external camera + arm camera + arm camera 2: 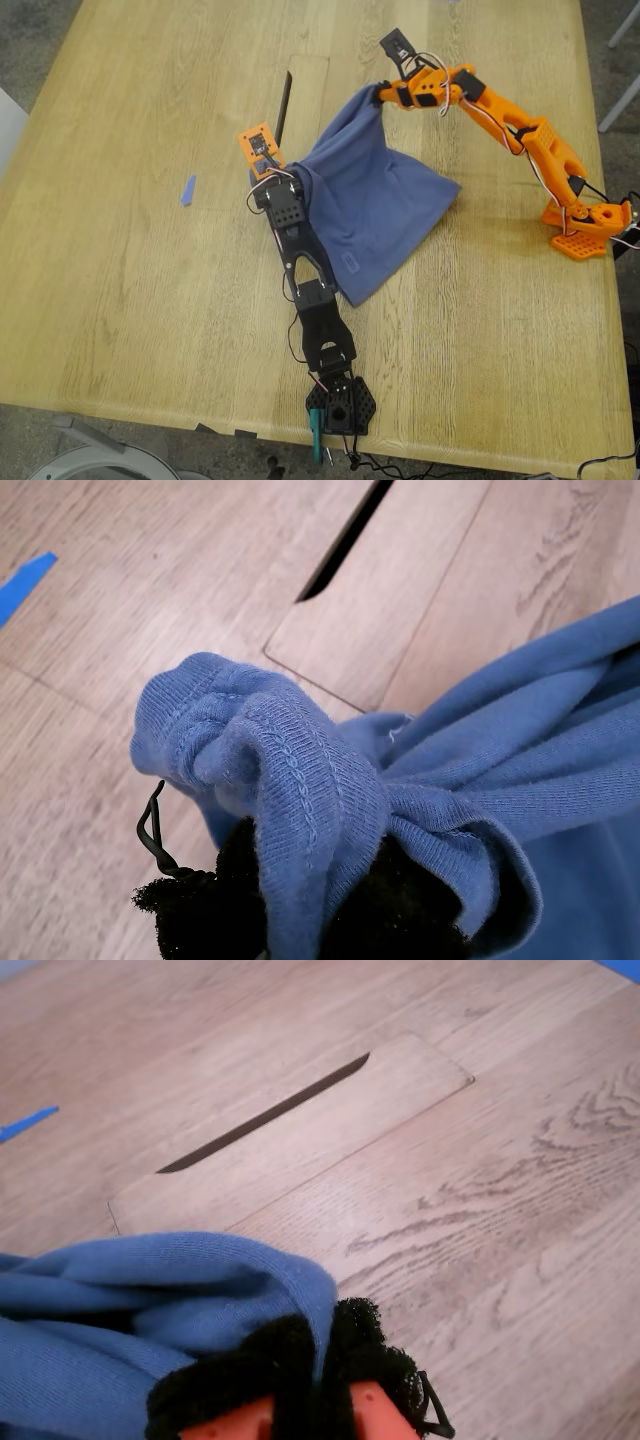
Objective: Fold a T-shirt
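My first tool [300,920], on the black arm with the orange camera plate, is clamped on a bunched, ribbed hem of the large periwinkle-blue cotton T-shirt [375,205]; in the first wrist view the cloth wraps over both black padded fingertips [205,910] and hides the gap between them. My second tool [310,1380], on the orange arm, is likewise closed on a fold of the same shirt, the blue edge pinched between its black foam pads [385,1360]. In the exterior view the shirt hangs stretched between the two tools, raised at each grip, with the rest of it draped down onto the pale wooden worktop [120,300] below and between them. Just beyond both tools lies a rectangular wooden inset panel with a long dark slot [265,1115]. A small blue scrap [188,190] lies flat on the worktop, well apart from the first tool, on the side away from the shirt.
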Motion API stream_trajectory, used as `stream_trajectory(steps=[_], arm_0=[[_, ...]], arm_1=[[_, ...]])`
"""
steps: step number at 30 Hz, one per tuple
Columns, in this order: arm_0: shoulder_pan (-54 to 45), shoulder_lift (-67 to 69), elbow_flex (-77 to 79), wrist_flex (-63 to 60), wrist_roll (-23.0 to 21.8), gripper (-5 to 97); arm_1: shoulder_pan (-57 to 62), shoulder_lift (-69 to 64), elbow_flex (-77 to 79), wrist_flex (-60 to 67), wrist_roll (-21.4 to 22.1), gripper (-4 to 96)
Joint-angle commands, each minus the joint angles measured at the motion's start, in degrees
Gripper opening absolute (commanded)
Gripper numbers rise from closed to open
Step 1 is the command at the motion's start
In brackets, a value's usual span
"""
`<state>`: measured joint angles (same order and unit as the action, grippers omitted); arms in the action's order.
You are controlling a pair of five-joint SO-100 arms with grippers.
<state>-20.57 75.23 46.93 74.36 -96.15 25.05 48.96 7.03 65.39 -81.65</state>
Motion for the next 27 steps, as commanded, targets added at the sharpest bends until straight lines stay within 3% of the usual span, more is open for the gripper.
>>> stream_trajectory(steps=[1,14,19,27], arm_0=[[-0.2,11.2,-9.2,6.1,-1.0,0],[5.4,18.5,-11.5,20.3,-1.8,0],[10.6,22.9,-8.6,24.0,-2.2,0],[17.5,38.9,15.9,21.2,-2.1,0]], arm_1=[[1.2,5.7,-6.4,6.5,0.1,0.0],[-1.4,10.8,-12.2,31.1,0.5,0.0],[-2.7,15.1,-7.2,31.6,0.7,0.0],[-5.7,26.6,12.0,31.7,1.7,0.0]])
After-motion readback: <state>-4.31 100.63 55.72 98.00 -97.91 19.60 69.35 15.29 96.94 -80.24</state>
